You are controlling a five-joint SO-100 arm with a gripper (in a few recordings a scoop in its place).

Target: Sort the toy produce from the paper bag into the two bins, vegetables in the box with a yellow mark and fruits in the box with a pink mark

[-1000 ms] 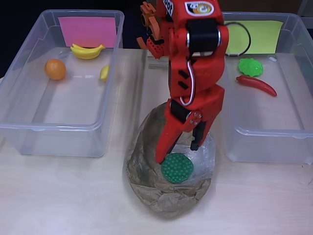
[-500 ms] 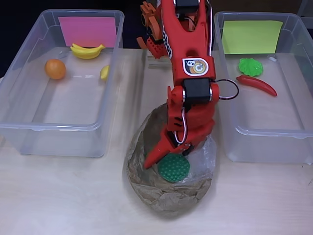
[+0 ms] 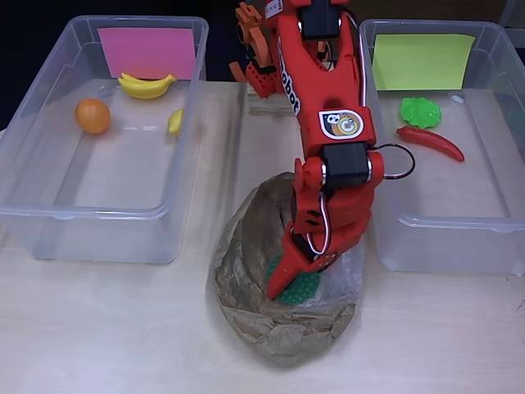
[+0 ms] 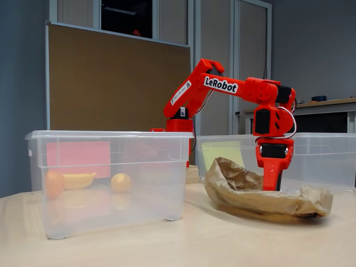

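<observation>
Overhead view: claw (image 3: 289,279) inside paper bag (image 3: 246,320), over green toy (image 3: 302,287); grip state unclear.

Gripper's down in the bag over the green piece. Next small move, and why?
Probably close the jaws. In the overhead view the gripper sits inside the paper bag, right on the green bumpy toy, which it partly covers. Whether it already grips is unclear, so squeeze before lifting toward the yellow-marked bin.
</observation>
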